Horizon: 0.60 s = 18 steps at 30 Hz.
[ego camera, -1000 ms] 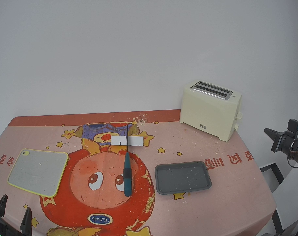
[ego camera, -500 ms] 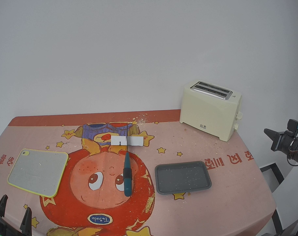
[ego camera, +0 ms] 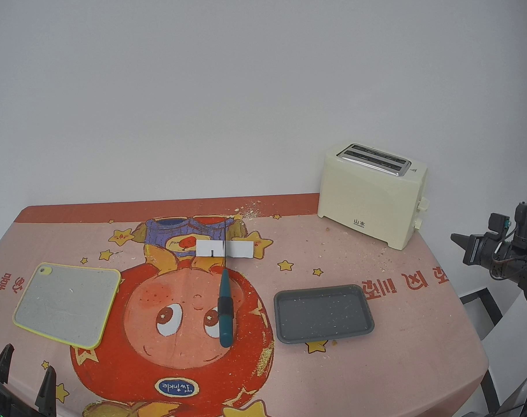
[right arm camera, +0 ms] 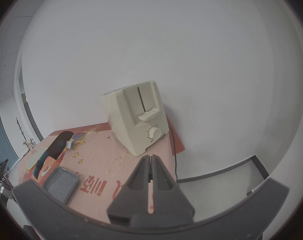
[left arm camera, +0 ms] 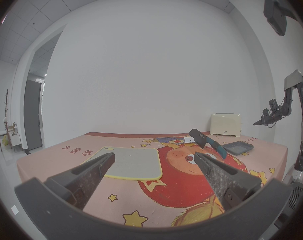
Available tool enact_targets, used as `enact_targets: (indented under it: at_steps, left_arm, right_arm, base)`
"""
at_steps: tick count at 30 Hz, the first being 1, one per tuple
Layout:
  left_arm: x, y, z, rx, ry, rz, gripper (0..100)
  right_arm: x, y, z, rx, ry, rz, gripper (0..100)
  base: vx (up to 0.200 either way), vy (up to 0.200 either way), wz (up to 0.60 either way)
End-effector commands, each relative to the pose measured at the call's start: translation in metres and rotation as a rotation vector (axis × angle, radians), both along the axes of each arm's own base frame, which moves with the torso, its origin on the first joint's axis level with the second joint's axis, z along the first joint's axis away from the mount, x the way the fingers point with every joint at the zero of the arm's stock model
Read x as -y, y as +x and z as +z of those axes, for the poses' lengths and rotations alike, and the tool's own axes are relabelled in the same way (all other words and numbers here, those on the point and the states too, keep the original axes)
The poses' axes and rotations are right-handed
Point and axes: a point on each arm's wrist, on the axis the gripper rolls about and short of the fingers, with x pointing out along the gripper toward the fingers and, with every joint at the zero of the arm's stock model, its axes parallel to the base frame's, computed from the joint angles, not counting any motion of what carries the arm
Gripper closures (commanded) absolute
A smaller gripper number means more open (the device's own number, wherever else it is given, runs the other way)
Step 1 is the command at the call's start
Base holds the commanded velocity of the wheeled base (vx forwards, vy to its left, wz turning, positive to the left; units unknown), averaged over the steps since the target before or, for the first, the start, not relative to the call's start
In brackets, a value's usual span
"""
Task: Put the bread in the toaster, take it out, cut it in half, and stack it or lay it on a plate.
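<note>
I judge that the toasting step is in hand. The right tool (right arm camera: 150,158), closed on nothing, hangs beyond the right edge of the surface (ego camera: 425,343), pointing at the toaster (ego camera: 372,201). Its wrist view faces the lever (right arm camera: 148,114), low in its slot, so the bread is probably inside; the head view looks onto the top slots. Next, the lever needs working. The left tool (left arm camera: 154,155) is open, near the cutting board (left arm camera: 131,162)

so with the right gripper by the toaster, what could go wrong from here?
1. The right gripper, shut, points at the toaster's lever end; it stands near the table corner, so a push may slide it.
2. Its cord hangs off the edge there and could snag.
3. The knife lies between board and tray, blade raised; a crossing arm could knock it.
</note>
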Motion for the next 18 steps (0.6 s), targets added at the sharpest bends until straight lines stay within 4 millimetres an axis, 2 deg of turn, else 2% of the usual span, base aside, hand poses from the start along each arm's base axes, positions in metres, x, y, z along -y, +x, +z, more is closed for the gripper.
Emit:
enact_targets:
  at_steps: [1, 5, 15, 18]
  left_arm:
    - [0.000, 0.001, -0.005, -0.012, 0.000, -0.001, 0]
    - [0.000, 0.001, -0.005, -0.012, 0.000, 0.001, 0]
    - [0.000, 0.001, -0.005, -0.012, 0.000, 0.001, 0]
    - [0.000, 0.001, -0.005, -0.012, 0.000, -0.001, 0]
  right_arm:
    - [0.002, 0.017, -0.003, 0.001, 0.000, 0.001, 100]
    - [0.003, 0.026, -0.013, -0.017, -0.010, 0.006, 100]
    - [-0.009, 0.042, -0.030, -0.058, -0.018, 0.031, 100]
    - [-0.023, 0.044, -0.035, -0.060, -0.022, 0.064, 100]
  base:
    - [0.000, 0.000, 0.00]
    - [0.000, 0.000, 0.00]
    - [0.000, 0.000, 0.00]
    - [0.000, 0.000, 0.00]
